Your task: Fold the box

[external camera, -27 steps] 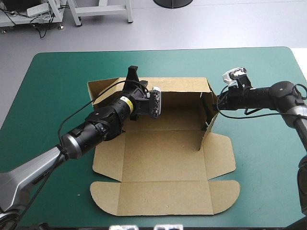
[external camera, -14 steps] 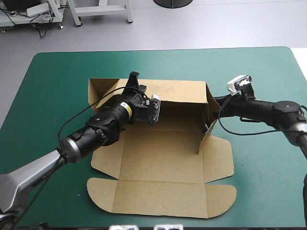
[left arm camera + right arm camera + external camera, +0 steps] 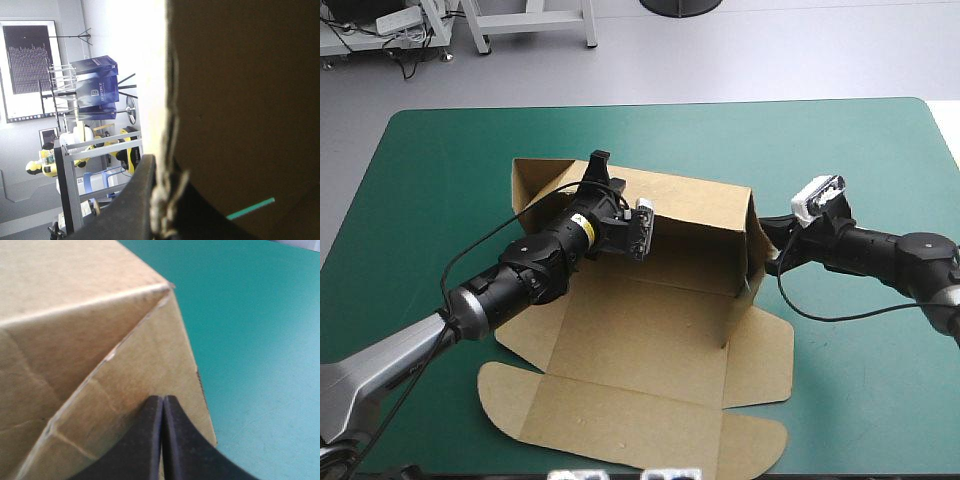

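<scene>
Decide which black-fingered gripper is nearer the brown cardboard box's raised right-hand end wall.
Right. The right gripper is at that end wall; the left gripper holds the long far wall, away from it.

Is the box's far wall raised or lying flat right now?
Raised: the box's far wall stands upright, the right side wall up beside it; the lid panel lies flat on the table.
</scene>
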`<state>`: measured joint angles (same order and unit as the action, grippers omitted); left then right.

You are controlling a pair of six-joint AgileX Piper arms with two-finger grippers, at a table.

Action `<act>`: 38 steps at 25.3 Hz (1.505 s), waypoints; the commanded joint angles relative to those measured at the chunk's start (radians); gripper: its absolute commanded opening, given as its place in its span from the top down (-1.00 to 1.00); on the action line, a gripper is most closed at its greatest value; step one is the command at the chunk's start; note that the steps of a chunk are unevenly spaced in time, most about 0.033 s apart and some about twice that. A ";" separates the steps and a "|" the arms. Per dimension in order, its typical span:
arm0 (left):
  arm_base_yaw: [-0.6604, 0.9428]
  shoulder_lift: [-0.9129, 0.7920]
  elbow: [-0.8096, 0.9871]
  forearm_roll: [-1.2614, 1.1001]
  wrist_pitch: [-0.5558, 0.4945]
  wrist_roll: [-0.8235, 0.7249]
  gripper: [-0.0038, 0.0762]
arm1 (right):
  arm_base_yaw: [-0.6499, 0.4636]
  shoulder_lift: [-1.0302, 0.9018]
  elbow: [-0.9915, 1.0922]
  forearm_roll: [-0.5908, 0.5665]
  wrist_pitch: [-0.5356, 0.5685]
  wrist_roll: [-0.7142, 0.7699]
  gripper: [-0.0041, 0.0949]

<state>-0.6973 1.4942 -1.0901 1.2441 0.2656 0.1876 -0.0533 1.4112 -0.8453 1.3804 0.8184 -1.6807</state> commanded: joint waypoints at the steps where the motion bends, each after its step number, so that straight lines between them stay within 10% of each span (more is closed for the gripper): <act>1: -0.002 -0.029 -0.020 -0.001 -0.007 -0.017 0.93 | 0.008 -0.059 -0.014 -0.027 0.140 0.008 0.96; 12: -0.002 -0.029 -0.020 -0.004 0.024 -0.087 0.93 | 0.008 -0.073 -0.007 -0.056 0.219 0.034 0.96; 24: -0.002 -0.013 -0.020 0.004 0.063 -0.141 0.93 | 0.008 -0.257 0.175 0.068 -0.033 -0.121 0.96; 38: -0.053 0.066 -0.101 0.134 0.078 -0.290 0.92 | 0.009 -0.268 0.199 0.106 -0.026 -0.150 0.95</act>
<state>-0.7410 1.5873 -1.1617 1.3626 0.3630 -0.0816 -0.0432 1.1674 -0.6232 1.4261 0.7658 -1.8044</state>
